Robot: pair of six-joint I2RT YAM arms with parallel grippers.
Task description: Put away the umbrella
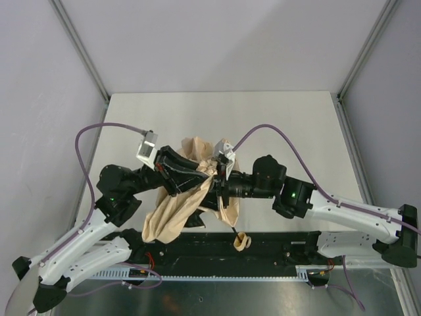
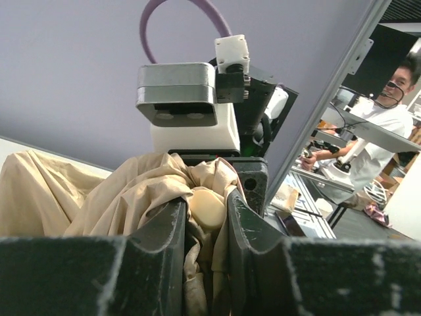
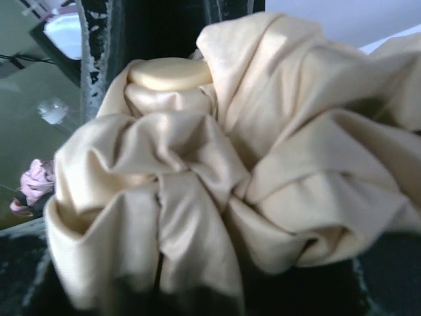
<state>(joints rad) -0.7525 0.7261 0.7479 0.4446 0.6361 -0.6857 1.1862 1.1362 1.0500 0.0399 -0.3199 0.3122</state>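
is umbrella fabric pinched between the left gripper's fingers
Yes, tan fabric of the umbrella sits bunched between the fingers of the left gripper.

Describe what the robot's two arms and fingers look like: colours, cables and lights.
Both the left arm and right arm have white links, black joints and black bases. A purple cable loops to a white-and-grey camera on each wrist. A green light glows on each arm. The fingers are black and scuffed.

White lower links (image 1: pixel 79 240), black upper joints (image 1: pixel 263 178), purple cables (image 2: pixel 149 33), scuffed black jaws, green lights (image 1: pixel 287 193)
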